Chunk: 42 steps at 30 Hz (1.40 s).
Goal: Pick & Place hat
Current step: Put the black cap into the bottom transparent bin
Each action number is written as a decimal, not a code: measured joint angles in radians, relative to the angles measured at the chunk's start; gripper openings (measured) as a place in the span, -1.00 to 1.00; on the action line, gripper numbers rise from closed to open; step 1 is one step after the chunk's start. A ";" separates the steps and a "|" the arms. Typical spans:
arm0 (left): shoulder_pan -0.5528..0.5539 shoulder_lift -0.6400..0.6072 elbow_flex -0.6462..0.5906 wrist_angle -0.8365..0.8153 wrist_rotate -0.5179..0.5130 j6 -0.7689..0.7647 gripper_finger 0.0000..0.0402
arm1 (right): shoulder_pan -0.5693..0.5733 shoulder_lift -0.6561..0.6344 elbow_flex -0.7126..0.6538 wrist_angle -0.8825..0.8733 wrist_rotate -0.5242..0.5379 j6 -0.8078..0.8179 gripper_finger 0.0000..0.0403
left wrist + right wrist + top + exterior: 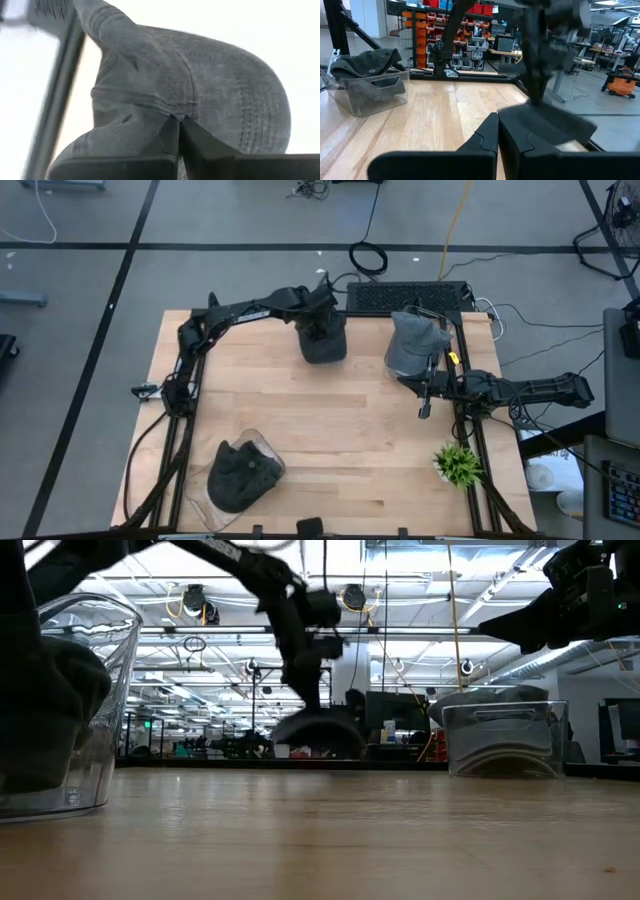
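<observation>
My left gripper [320,315] reaches over the table's far middle and is shut on a dark grey cap [323,342]. The cap also shows in the low view [320,732] and the left wrist view [210,85]. My right gripper [424,402] is shut and empty, and it hovers by the table's right side. A second, lighter grey cap [415,338] rests in a clear bin at the far right. A third, dark cap [240,472] lies in a clear bin [262,442] at the near left. My left gripper pinches a bunched fold of the cap's crown cloth [172,109] at a seam, between its two fingers. The fingers come from above, pointing down. The cap hangs below the fingers, and in the low view its lower edge [320,753] seems just clear of the table.
A black mesh-like panel lies beyond the table's far edge. A small green plant [458,463] stands at the near right corner. The clear bins stand at the far right [505,740] and near left [60,710]. Bare wood [340,430] spreads across the table's middle.
</observation>
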 joint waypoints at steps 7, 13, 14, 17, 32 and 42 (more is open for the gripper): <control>-0.091 -0.168 0.001 -0.070 0.020 0.163 -0.98 | 0.000 0.000 0.000 0.000 0.000 0.000 -1.00; -0.166 -0.290 0.002 -0.082 0.018 0.178 -0.98 | 0.000 0.000 0.000 0.001 0.000 0.000 -1.00; -0.176 -0.308 0.002 -0.087 0.018 0.160 -0.98 | 0.000 0.000 0.000 -0.001 0.000 0.000 -1.00; -0.216 -0.356 0.002 -0.089 0.015 0.127 -0.98 | 0.000 0.000 0.000 0.000 0.000 0.000 -1.00; -0.321 -0.405 0.003 -0.120 -0.058 0.078 -0.98 | 0.000 0.000 0.000 0.000 0.000 0.000 -1.00; -0.339 -0.405 0.003 -0.108 -0.064 0.066 -0.97 | 0.000 0.000 0.000 0.000 0.000 0.000 -1.00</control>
